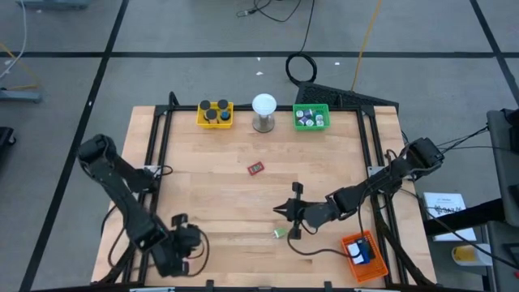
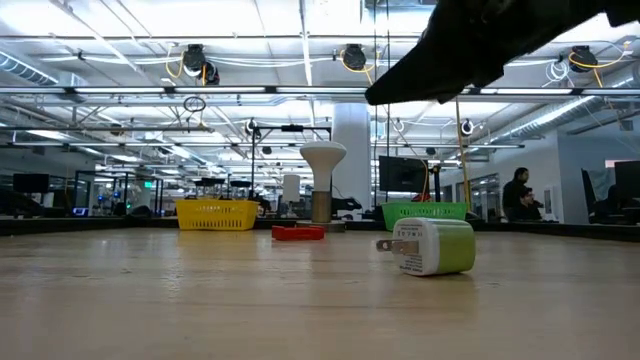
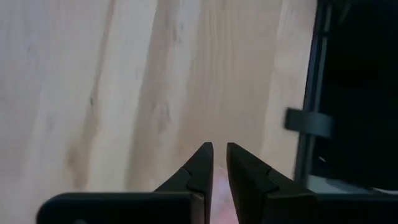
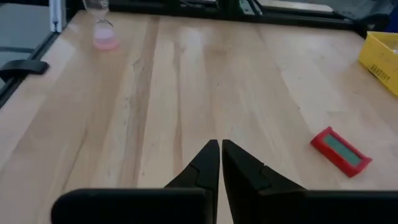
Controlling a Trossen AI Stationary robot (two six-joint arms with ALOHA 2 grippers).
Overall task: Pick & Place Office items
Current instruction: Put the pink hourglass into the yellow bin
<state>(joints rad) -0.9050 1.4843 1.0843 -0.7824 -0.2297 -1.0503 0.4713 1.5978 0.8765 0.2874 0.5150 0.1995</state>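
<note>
The green and white charger block [image 1: 280,233] lies near the surface's front edge, just beside our right gripper [image 1: 285,212], whose jaws are closed on nothing. It looks light, stiff and smooth, so we would take it across its flat sides. Our left gripper [image 1: 180,221] is moving at the front left corner, jaws nearly shut and empty.

We see a white light bulb on a metal stand [image 1: 263,112] between a yellow tray [image 1: 215,114] and a green tray [image 1: 310,118]; an orange tray [image 1: 362,255] sits at the wooden table [image 1: 219,195]'s near right corner.
</note>
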